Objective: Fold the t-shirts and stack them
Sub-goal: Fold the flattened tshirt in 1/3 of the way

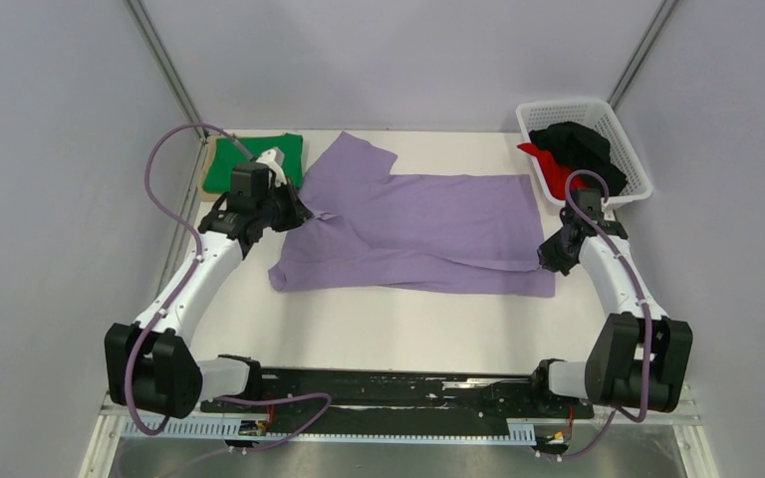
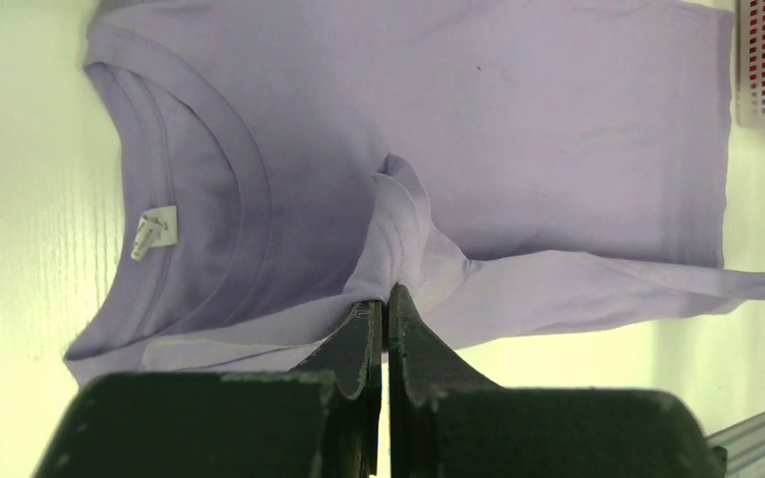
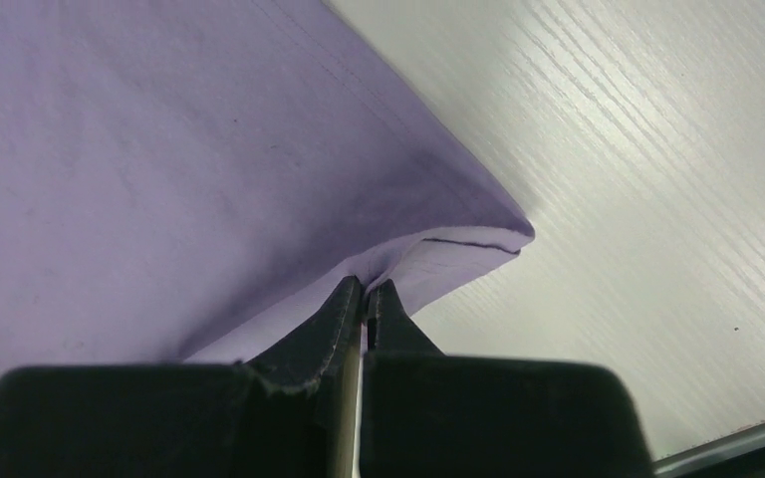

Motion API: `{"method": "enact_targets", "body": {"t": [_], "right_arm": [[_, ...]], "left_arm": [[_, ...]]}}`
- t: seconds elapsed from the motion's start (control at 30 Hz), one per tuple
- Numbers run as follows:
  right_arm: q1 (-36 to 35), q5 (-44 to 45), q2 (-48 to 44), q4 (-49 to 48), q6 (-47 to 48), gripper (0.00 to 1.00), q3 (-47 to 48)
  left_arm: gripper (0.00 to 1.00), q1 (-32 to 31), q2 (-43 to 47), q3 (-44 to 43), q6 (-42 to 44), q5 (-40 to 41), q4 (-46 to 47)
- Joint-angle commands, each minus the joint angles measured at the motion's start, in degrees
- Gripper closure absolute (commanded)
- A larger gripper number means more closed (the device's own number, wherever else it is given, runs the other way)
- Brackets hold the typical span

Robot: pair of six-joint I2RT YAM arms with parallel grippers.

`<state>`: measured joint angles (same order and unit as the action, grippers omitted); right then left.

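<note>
Only overhead, green t-shirt, black t-shirt

Bright, even light from above — soft shadows, yellowish glare on the table

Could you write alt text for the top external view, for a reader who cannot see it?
Two robot arms pinch a lilac t-shirt spread on a table, the left gripper near its collar, the right gripper at its hem corner. A folded green t-shirt lies far left; a white basket far right holds a black shirt and a red shirt.
</note>
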<state>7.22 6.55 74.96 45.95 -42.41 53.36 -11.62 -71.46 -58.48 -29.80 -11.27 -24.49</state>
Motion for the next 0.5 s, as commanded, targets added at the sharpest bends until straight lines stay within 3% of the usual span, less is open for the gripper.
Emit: {"method": "enact_targets", "body": {"t": [0.0,0.23,0.47], "right_arm": [[0.33,0.31,1.71,-5.16,1.49,1.0,2.81],[0.32,2.19,6.56,-10.48,1.55,1.0,4.35],[0.33,2.18,12.06,-16.94,2.46,0.99,5.21]], "left_arm": [[1.0,1.0,-3.07,-2.81,3.41,-0.17,4.35],[1.0,2.12,-12.1,-5.52,5.43,-1.64,12.66],[0.98,2.78,-29.48,-14.72,16.65,-12.63,20.91]]}}
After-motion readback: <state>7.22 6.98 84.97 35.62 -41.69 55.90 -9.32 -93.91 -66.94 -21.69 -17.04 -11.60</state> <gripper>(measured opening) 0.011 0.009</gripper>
